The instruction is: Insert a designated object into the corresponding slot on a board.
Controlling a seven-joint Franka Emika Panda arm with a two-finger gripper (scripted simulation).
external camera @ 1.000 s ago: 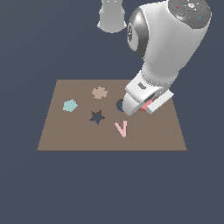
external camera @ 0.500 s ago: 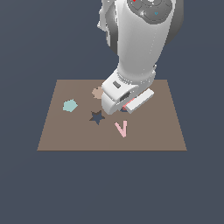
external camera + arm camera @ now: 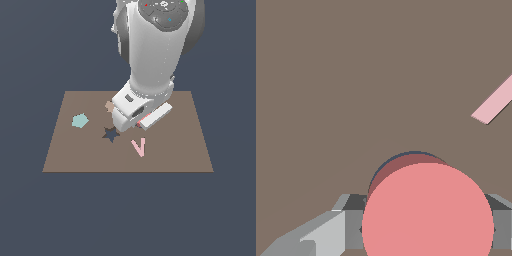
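The insertion step is in hand: the gripper (image 3: 426,230) is clamped on the red disc (image 3: 427,210), a finger showing either side of it, holding it just over the round slot (image 3: 406,157), whose dark rim peeks out beyond the disc's edge. Next, I judge, the disc needs a slight shift to centre, then lowering and release. On the board (image 3: 185,150): one disc, one pink V piece (image 3: 138,147), one teal shape (image 3: 80,120), one tan piece (image 3: 109,106) (partly hidden), one star-shaped hole (image 3: 110,134).
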